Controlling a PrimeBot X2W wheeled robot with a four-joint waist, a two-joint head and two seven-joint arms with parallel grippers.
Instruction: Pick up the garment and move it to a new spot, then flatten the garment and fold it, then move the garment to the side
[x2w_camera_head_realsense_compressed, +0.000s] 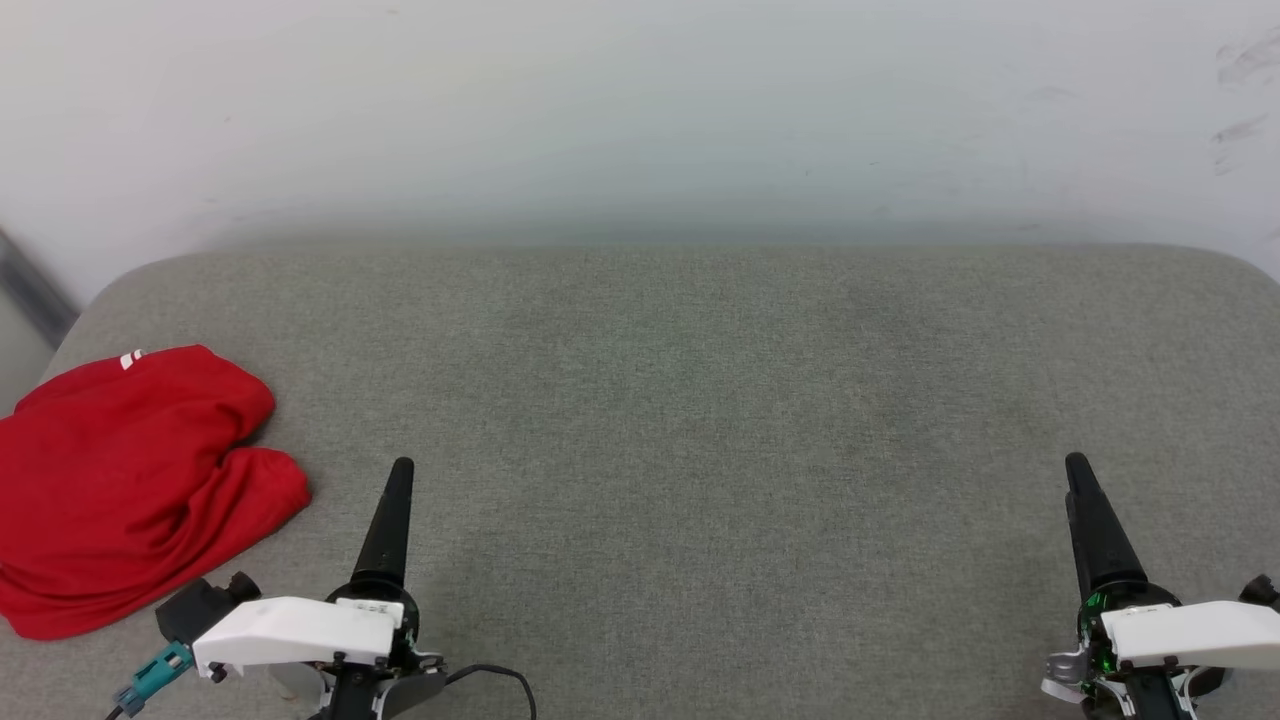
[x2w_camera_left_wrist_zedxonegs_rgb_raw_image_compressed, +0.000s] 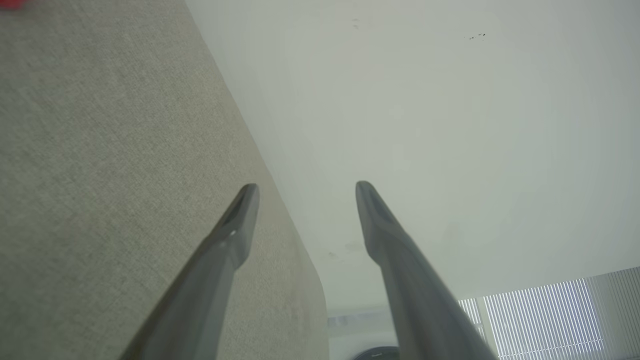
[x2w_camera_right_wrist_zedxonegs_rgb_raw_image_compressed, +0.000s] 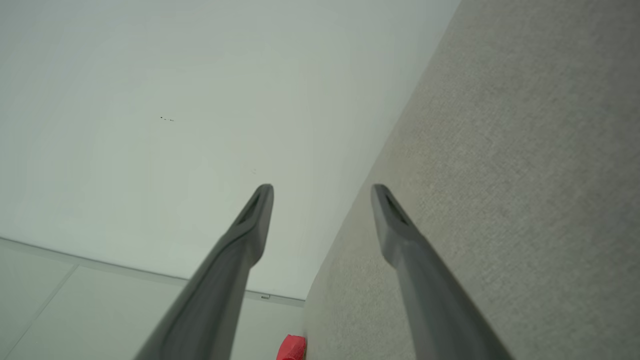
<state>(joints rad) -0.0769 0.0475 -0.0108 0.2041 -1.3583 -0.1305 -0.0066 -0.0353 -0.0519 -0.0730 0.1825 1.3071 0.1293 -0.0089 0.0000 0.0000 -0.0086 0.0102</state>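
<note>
Though crumpled, garment (x2w_camera_head_realsense_compressed: 130, 490) at grey surface's (x2w_camera_head_realsense_compressed: 700, 400) left, lobes rightward, axis unclear; left gripper (x2w_camera_left_wrist_zedxonegs_rgb_raw_image_compressed: 306, 187), right gripper (x2w_camera_right_wrist_zedxonegs_rgb_raw_image_compressed: 322, 187) spread-fingered.

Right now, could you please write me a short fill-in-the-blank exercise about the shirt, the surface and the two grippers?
1. The garment lies crumpled at the robot's ____ end of the grey surface.
2. The garment is mostly ____ in colour.
3. The left gripper and the right gripper both stand ____, holding nothing.
Missing words: left; red; open.
</note>
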